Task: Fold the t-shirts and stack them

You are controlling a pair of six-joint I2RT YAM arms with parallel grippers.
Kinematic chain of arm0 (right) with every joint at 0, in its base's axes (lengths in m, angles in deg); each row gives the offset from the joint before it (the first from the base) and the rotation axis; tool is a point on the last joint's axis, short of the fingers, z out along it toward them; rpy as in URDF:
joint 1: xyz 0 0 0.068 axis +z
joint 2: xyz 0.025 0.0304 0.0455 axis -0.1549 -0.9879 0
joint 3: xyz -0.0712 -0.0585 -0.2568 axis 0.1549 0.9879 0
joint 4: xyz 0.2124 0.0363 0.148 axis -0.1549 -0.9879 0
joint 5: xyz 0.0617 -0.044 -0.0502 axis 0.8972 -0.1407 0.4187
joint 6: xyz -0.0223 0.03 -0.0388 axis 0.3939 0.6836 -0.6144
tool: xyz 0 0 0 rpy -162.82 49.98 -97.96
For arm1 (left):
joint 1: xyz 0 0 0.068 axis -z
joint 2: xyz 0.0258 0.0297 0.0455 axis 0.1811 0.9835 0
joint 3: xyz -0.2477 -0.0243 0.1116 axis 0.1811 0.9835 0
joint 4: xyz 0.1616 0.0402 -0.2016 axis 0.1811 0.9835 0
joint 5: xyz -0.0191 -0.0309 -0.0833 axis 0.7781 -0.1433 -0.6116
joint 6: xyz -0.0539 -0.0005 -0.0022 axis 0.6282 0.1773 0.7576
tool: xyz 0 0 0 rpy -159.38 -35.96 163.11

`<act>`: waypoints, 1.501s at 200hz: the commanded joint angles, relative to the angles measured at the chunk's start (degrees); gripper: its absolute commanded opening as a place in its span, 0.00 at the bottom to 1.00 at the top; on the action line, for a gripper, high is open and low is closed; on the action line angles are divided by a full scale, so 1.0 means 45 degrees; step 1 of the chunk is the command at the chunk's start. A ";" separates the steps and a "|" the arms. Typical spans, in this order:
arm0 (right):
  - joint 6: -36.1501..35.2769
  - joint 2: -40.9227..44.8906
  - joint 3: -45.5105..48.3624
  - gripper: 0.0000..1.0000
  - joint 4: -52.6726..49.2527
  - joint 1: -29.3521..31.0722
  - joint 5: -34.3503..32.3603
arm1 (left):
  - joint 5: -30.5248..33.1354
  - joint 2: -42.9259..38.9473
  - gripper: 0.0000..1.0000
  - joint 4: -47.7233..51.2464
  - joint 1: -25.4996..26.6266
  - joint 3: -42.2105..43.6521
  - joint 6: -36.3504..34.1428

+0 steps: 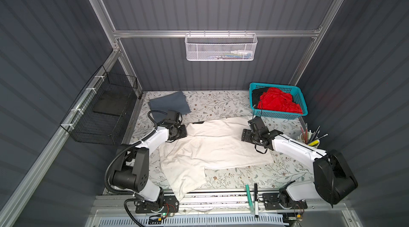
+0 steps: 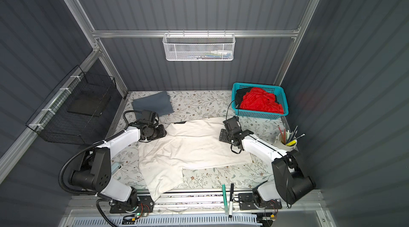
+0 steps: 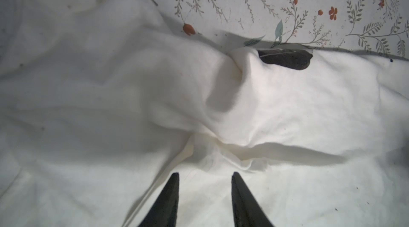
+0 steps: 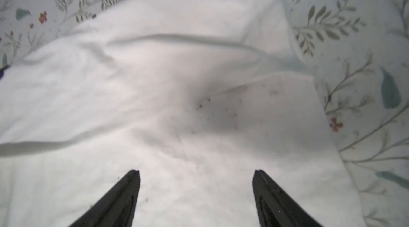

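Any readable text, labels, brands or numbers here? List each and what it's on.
None legible.
Black neck label on the off-white t-shirt: pale marks, too blurred.
Green marker and black marker: print too small.
Items in the white mesh basket: labels too small.
Yellow item in the pen cup: dark marks, unreadable.

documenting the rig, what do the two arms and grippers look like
Both arms have white link shells with black joint housings. The left arm carries a thick ribbed black hose; the right arm only thin black cables. The left gripper and right gripper have matte black, tapering, pointed fingers.
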 commanded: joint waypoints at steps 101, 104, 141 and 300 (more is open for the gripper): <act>0.0475 0.0301 -0.0385 0.92 -0.1269 -0.0022 0.0813 | -0.0318 0.1194 0.37 0.0239 0.0112 -0.0704 -0.0803; 0.0486 0.0265 -0.0394 0.92 -0.1258 -0.0039 0.0826 | -0.0368 0.1170 0.36 0.0241 0.0122 -0.0681 -0.0816; 0.0457 0.0091 -0.0338 0.93 -0.1214 -0.0076 0.0964 | -0.0481 0.0934 0.19 0.0714 0.0170 -0.0538 -0.0795; 0.0649 0.0184 -0.1090 0.96 -0.1760 -0.2783 0.0894 | -0.3589 -0.3624 0.36 0.4137 0.0621 -0.0380 -0.1738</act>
